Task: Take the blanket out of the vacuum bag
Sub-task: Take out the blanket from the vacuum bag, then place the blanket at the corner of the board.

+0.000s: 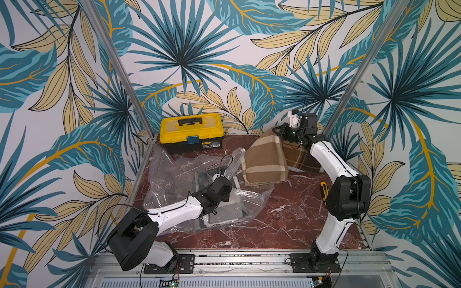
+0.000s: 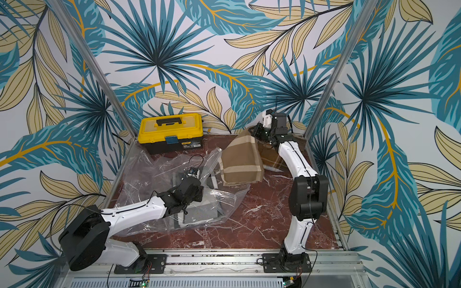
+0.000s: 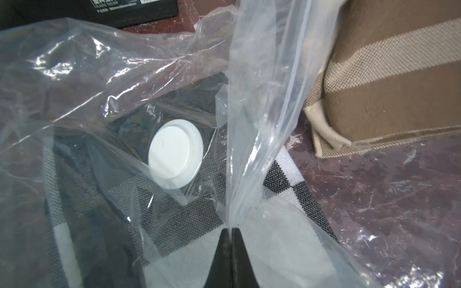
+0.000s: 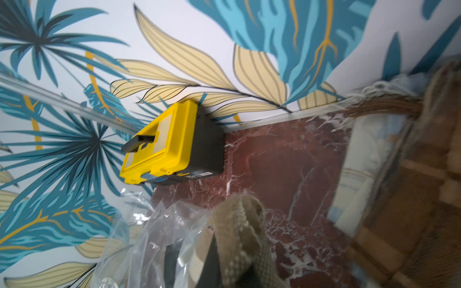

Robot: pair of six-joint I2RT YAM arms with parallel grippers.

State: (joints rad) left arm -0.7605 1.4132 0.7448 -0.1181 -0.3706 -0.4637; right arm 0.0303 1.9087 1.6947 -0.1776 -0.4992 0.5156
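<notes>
Left hand (image 3: 232, 233) pinches vacuum bag (image 3: 262, 99) edge; right hand (image 1: 279, 132) holds blanket (image 1: 264, 159).

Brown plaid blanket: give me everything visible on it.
The brown blanket is woven cloth, tan-brown with cream stripes crossing in a plaid, folded in layers with a cream hem at its lower corner. The right gripper, shut, pinches a bunched upper corner at the table's rear right, so the fold hangs tilted, its lower edge on the marble tabletop. It sits outside the vacuum bag, beside its mouth. More brown plaid cloth lies just behind it.
</notes>
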